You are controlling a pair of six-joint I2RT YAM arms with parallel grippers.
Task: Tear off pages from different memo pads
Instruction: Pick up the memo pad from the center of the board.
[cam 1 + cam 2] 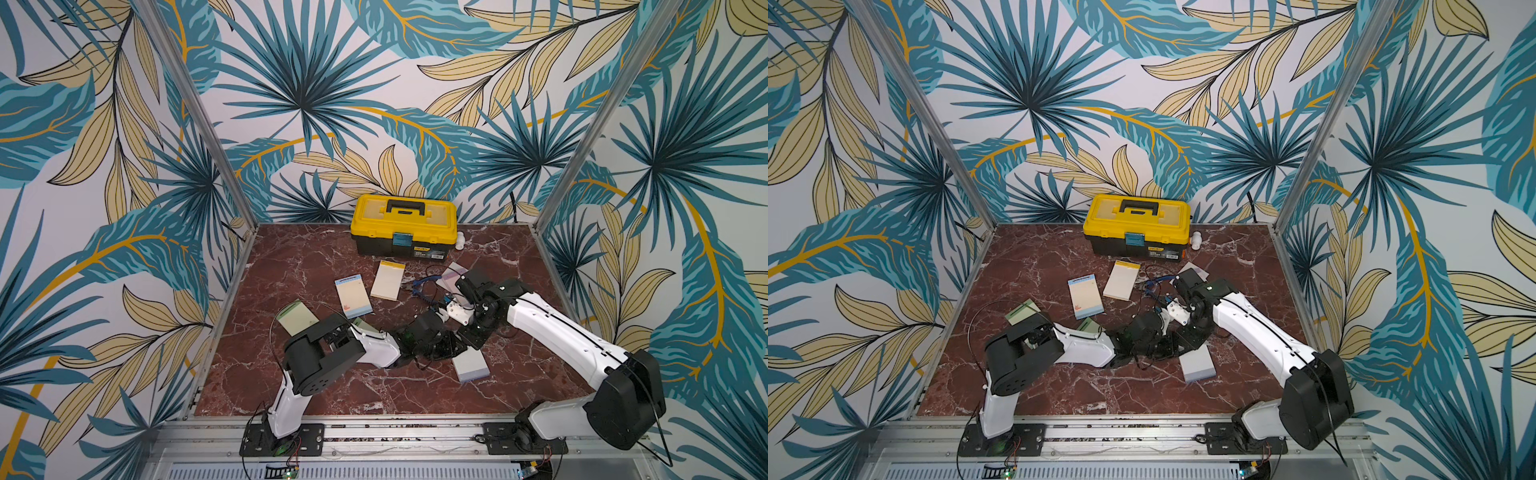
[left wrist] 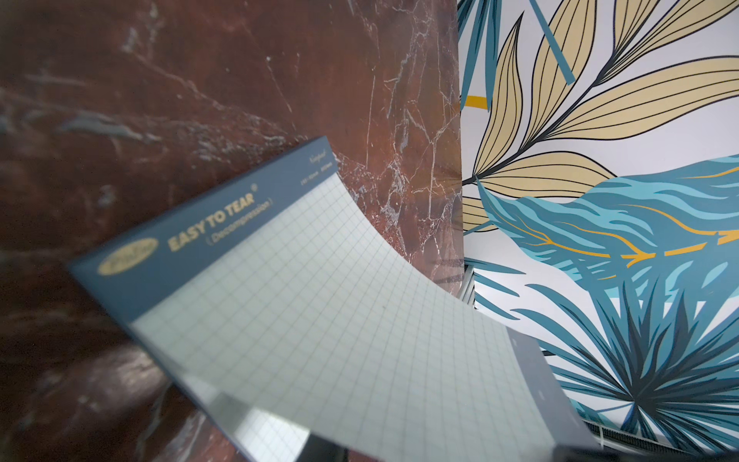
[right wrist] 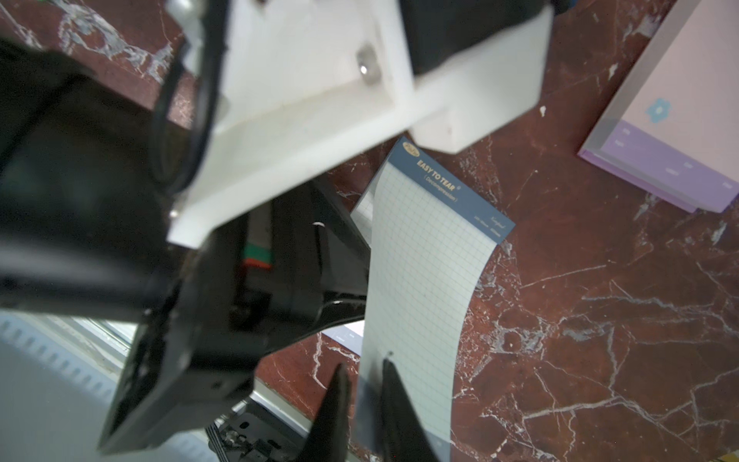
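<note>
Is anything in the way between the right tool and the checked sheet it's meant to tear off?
Nothing visible does. The grid page sits right between the fingers of the right tool, curving up from the blue-headed pad.

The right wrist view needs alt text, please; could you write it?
The right gripper pinches the free end of a grid page joined to a blue-headed memo pad on the marble table. The left arm fills one side; a pink-lilac pad lies apart.
</note>
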